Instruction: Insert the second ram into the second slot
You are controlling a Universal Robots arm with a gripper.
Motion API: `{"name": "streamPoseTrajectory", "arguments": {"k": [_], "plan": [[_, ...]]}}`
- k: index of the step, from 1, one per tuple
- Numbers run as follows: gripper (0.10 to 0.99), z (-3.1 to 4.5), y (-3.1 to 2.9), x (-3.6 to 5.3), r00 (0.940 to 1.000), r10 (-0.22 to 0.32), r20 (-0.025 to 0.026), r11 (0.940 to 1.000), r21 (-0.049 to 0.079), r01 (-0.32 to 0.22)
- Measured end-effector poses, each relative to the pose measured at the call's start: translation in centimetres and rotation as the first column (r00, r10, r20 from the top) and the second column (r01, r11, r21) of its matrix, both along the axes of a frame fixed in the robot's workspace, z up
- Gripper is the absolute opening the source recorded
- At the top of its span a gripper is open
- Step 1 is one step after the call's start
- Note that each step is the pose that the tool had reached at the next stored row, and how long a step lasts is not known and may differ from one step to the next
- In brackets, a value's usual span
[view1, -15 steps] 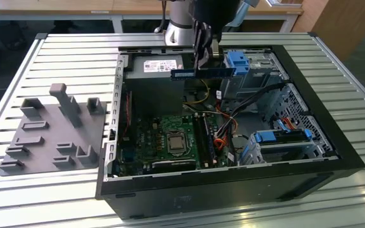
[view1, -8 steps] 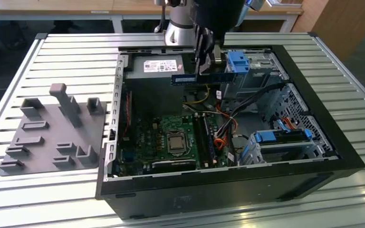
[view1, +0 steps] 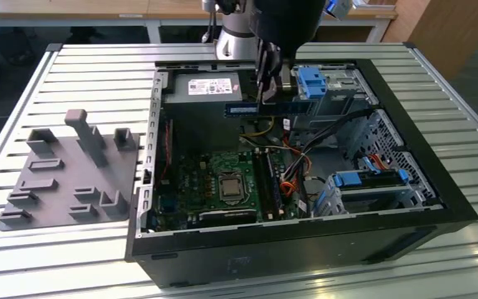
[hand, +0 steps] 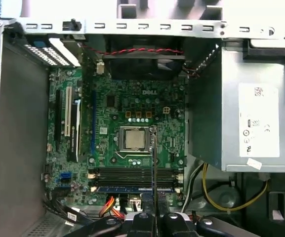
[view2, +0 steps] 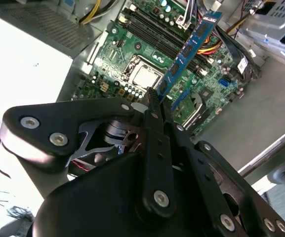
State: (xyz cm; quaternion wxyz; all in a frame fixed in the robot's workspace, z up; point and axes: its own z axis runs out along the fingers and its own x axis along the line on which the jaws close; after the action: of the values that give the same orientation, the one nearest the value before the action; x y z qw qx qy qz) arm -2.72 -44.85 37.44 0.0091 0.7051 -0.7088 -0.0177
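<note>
My gripper [view1: 266, 99] hangs over the open computer case [view1: 438, 199], shut on the second ram [view1: 285, 107]. This long blue-green stick is held level above the far part of the case, crosswise to the memory slots [view1: 269, 180]. In the second wrist view the ram [view2: 189, 47] juts out from the gripper [view2: 157, 95] over the motherboard. The first wrist view shows it edge-on as a thin line [hand: 153, 158]. A blue strip [hand: 127, 188] sits in one slot. The second slot is among the black slots [hand: 132, 175] beside that strip; I cannot tell which one.
The case lies on a slatted metal table [view1: 81, 68]. A grey block with pegs [view1: 69, 168] sits at the exterior view's left. Inside the case are the power supply [view1: 210, 87], blue drive-bay latches [view1: 310, 81], the processor socket [view1: 229, 185] and loose cables [view1: 293, 168].
</note>
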Motion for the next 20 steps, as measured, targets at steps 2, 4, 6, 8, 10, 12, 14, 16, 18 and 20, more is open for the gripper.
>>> {"name": "streamPoseTrajectory", "arguments": {"k": [2, 4, 6, 8, 10, 12, 14, 16, 18, 20], "plan": [[0.137, -0.03, 0.0, 0.01, 0.9994, -0.036, 0.0, 0.9994, 0.0, 0.036], [0.137, -0.05, 0.0, 0.01, 0.9974, -0.072, 0.0, 0.9974, 0.0, 0.072], [0.137, -0.08, -0.01, 0.01, 0.9942, -0.108, 0.0, 0.9942, -0.001, 0.108], [0.137, -0.11, -0.01, 0.01, 0.9894, -0.145, 0.0001, 0.9894, -0.001, 0.145], [0.137, -0.14, -0.01, 0.0, 0.9836, -0.18, 0.0001, 0.9836, -0.001, 0.18], [0.137, -0.17, -0.01, 0.01, 0.9765, -0.216, 0.0002, 0.9765, -0.002, 0.216], [0.137, -0.21, 0.0, 0.01, 0.9678, -0.252, 0.0004, 0.9678, -0.002, 0.252], [0.137, -0.24, 0.0, 0.01, 0.958, -0.287, 0.0006, 0.958, -0.003, 0.287], [0.137, -0.27, 0.0, 0.0, 0.947, -0.321, 0.0009, 0.947, -0.004, 0.321], [0.137, -0.31, -0.01, 0.01, 0.9349, -0.355, 0.0011, 0.9349, -0.005, 0.355]]}}
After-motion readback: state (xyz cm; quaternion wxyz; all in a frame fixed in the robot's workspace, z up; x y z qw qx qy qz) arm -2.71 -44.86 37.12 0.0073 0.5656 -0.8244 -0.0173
